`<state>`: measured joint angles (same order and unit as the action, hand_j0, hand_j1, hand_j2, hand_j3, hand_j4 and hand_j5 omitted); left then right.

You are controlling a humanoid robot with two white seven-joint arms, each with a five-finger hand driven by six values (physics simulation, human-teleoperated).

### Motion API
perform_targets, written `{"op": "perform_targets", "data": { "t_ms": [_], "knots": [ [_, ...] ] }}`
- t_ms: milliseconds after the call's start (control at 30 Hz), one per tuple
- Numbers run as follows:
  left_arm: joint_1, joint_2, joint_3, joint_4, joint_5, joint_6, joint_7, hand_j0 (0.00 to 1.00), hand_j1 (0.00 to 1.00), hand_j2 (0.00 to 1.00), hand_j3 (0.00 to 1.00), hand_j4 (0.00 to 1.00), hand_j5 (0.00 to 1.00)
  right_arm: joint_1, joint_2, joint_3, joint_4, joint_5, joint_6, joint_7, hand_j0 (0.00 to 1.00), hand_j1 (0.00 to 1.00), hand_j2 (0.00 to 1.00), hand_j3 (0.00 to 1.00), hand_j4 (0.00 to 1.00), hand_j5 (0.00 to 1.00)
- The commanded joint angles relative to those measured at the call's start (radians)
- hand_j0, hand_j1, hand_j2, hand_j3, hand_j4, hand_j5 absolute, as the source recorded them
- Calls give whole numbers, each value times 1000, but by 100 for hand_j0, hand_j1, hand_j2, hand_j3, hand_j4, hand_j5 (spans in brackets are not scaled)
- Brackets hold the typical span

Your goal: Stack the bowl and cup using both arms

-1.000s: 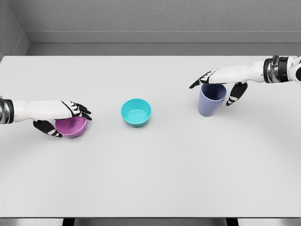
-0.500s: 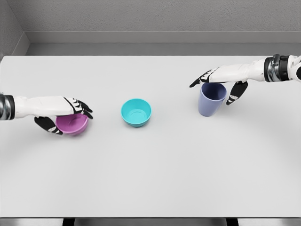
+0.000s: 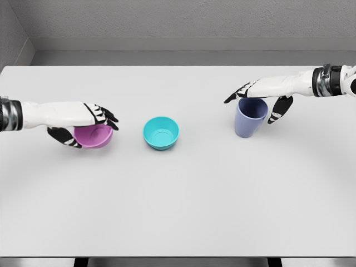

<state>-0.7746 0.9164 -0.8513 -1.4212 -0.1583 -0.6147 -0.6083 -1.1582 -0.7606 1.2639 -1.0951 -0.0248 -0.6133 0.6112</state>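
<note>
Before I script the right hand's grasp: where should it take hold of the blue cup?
Grip the blue cup around its upper wall, from the right. It stands upright, mouth open, tapering downward, and the right hand hovers over its rim, thumb already on that side.

table | left: bowl | centre: second bowl | right: cup

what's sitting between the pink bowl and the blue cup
The teal bowl stands alone on the white table between the pink bowl and the blue cup, as the head view shows.
</note>
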Motion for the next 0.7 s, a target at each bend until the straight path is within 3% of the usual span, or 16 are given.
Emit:
{"op": "perform_targets", "data": {
  "t_ms": [0, 667],
  "knots": [
    [-3, -13, -3, -2, 6, 4, -2, 78, 78, 78, 78, 78, 78, 0, 0, -1, 0, -6, 2, 0, 100, 100, 100, 100, 100, 100],
    [-64, -76, -12, -45, -12, 4, -2, 78, 78, 78, 78, 78, 78, 0, -2, -1, -2, -6, 2, 0, 100, 100, 100, 100, 100, 100]
  ]
}}
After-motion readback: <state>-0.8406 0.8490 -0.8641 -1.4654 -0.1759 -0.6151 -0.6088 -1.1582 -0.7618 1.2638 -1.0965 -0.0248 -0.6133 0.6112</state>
